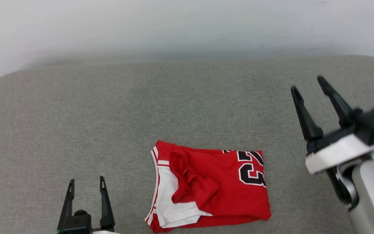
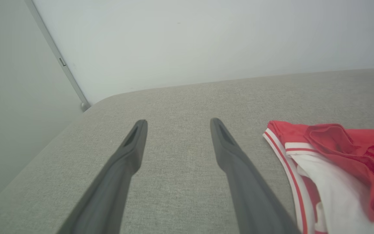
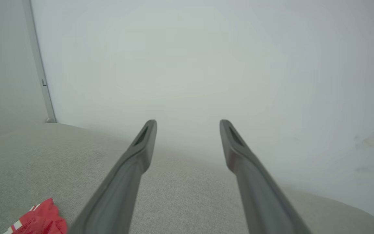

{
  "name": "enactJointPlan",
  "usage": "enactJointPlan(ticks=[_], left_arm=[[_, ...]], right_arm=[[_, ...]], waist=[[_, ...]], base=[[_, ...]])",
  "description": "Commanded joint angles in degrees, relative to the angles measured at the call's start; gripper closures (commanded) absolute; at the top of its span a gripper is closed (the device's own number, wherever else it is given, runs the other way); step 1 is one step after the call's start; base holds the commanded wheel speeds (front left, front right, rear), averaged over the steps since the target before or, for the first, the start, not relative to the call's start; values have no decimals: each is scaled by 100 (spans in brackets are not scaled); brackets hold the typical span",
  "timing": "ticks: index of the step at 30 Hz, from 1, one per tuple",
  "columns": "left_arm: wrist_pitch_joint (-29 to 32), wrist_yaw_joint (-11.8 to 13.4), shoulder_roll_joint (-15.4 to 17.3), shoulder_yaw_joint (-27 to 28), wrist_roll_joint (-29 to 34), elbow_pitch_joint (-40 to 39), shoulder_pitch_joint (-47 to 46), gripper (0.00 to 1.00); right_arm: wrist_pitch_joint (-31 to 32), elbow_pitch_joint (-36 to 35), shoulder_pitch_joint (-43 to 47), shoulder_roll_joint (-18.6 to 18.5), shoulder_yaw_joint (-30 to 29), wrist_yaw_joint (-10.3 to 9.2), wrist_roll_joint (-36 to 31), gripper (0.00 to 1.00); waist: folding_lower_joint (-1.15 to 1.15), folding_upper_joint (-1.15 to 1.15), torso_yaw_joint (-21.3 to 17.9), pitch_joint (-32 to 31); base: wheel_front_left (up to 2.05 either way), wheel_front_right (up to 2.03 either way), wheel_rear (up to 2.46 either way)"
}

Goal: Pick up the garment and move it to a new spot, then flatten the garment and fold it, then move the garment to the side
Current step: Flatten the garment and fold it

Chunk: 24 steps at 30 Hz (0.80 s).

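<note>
Here the garment (image 1: 219,187) lies folded between left fingers (image 1: 105,204) and right fingers (image 1: 305,117).

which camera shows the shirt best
The head view: almost the whole folded shirt lies in it, number print included. The left wrist view catches its striped, white-sleeved end; the right wrist view, a red corner.

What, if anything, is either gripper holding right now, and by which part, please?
Nothing is held. The left gripper and the right gripper are both open and empty; the garment lies apart from both on the grey cushion.
</note>
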Motion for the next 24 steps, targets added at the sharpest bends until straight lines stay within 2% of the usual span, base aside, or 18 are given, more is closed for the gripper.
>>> enactJointPlan(ticks=[1, 5, 12, 18, 24], left_arm=[[-26, -28, 7, 11, 35, -12, 57, 0], [-26, -51, 16, 5, 36, 16, 87, 0], [-27, -84, 42, -8, 38, 20, 173, 0], [-27, -112, 103, -12, 47, 32, 315, 0], [-26, -101, 126, 0, 31, 13, 361, 0]], right_arm=[[-5, -187, 280, 131, -205, -2, -171, 0], [-7, -922, 1223, 628, -964, -2, -704, 0], [-7, -1382, 2425, 1259, -1544, -2, -1005, 0], [-8, -1495, 3053, 1542, -1709, -2, -1049, 0], [-8, -1566, 3480, 1651, -1816, -2, -1046, 0]], waist=[[0, 0, -9, -29], [0, 0, -19, -113], [0, 0, -9, -278], [0, 0, -1, -406], [0, 0, 49, -468]], base=[[0, 0, 0], [0, 0, 0], [0, 0, 0], [0, 0, 0], [0, 0, 0]])
